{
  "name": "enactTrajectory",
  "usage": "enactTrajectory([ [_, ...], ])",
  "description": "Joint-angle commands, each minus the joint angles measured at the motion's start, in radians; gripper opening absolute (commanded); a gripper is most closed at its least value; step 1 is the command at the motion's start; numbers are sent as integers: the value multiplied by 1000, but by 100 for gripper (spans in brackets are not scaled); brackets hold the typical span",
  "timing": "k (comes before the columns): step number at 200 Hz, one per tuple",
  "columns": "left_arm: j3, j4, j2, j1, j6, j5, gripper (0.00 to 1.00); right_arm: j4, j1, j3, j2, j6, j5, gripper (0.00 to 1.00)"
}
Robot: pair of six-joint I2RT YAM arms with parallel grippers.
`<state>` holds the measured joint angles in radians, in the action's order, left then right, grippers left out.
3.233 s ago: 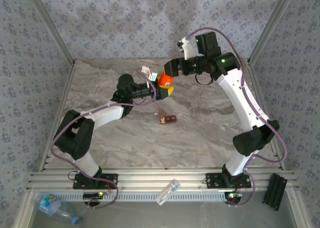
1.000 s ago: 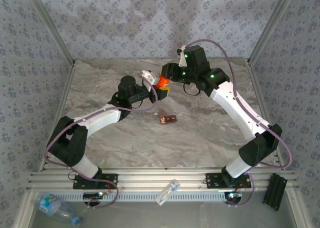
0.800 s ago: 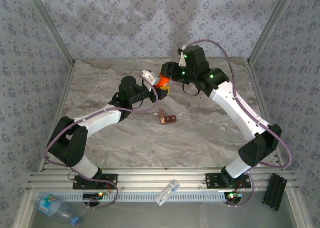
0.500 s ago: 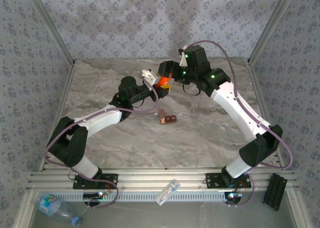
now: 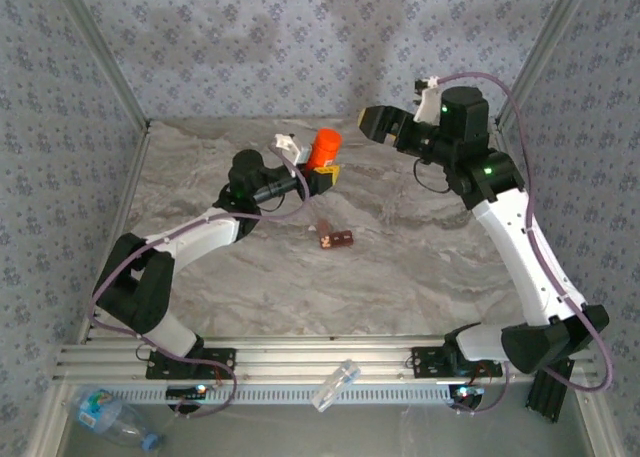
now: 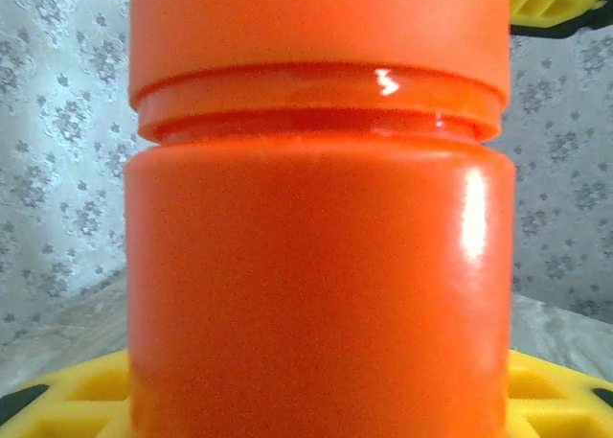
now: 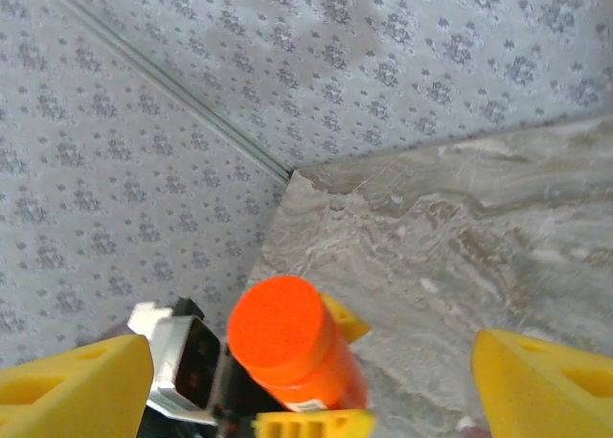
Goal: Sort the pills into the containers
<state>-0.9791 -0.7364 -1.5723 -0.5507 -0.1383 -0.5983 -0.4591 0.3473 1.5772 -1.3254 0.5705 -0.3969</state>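
Note:
A small orange-red pill bottle (image 5: 322, 148) stands upright in my left gripper (image 5: 323, 173), which is shut on its lower body at the back middle of the table. In the left wrist view the bottle (image 6: 316, 265) is very close, lid on, with yellow fingers (image 6: 556, 390) beside it. My right gripper (image 5: 368, 121) hangs open to the right of the bottle, apart from it. In the right wrist view the bottle's flat lid (image 7: 278, 325) lies between my wide-open right fingers (image 7: 77, 385). A small brown item lies on the marble table (image 5: 400, 267).
A clear water bottle with a blue label (image 5: 110, 414) lies below the front rail at left. A clear plastic piece (image 5: 336, 385) rests on the rail and a black block (image 5: 550, 382) sits at front right. Patterned walls (image 5: 250, 47) close in the table.
My right gripper was closed around the bottle's top; it has let go and pulled back to the right. The left gripper keeps the bottle, now more upright.

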Motion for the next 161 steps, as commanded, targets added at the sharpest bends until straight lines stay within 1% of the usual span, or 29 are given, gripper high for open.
enactTrajectory([
  [1, -58, -28, 18, 17, -63, -142, 0, 43, -18, -24, -20, -213, -194, 88],
  [16, -77, 18, 18, 19, -57, -193, 0, 35, -26, -10, -50, -265, -314, 88],
  [32, -98, 63, 15, 18, -55, -243, 0, 32, -27, 15, -87, -282, -386, 88],
  [47, -106, 78, 12, 20, -58, -264, 0, 25, -19, 40, -120, -288, -420, 88],
  [122, -118, 92, 2, 18, -66, -290, 0, 17, 30, 69, -189, -285, -421, 85],
  [161, -119, 92, -3, 18, -67, -291, 0, 8, 38, 75, -201, -286, -415, 79],
])
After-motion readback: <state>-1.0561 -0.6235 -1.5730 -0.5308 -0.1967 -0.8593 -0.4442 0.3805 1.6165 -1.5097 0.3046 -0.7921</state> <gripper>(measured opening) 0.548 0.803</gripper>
